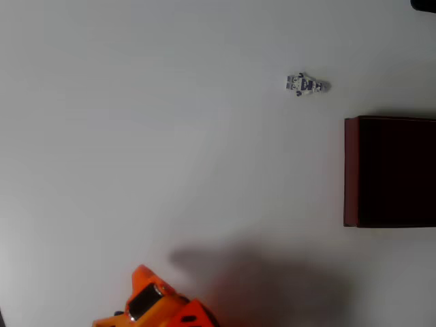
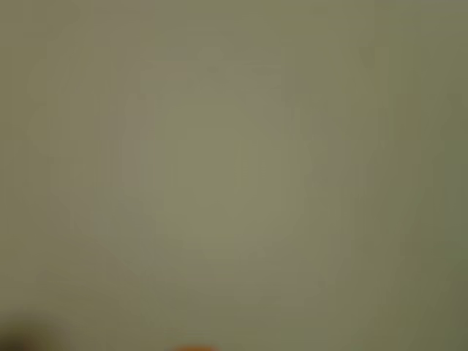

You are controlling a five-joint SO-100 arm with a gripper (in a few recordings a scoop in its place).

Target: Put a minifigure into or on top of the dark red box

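A tiny white and grey minifigure (image 1: 306, 84) lies flat on the white table in the overhead view, upper right of centre. Below and to its right stands the dark red box (image 1: 351, 170), its nearly black inside facing up and its right part cut off by the picture's edge. The orange arm (image 1: 158, 304) pokes in at the bottom edge, far from both, and its fingers cannot be made out. The wrist view is a blurred pale surface with a sliver of orange at the bottom edge.
The arm casts a soft shadow (image 1: 266, 283) on the table to the right of the arm. A dark object (image 1: 424, 4) sits in the top right corner of the overhead view.
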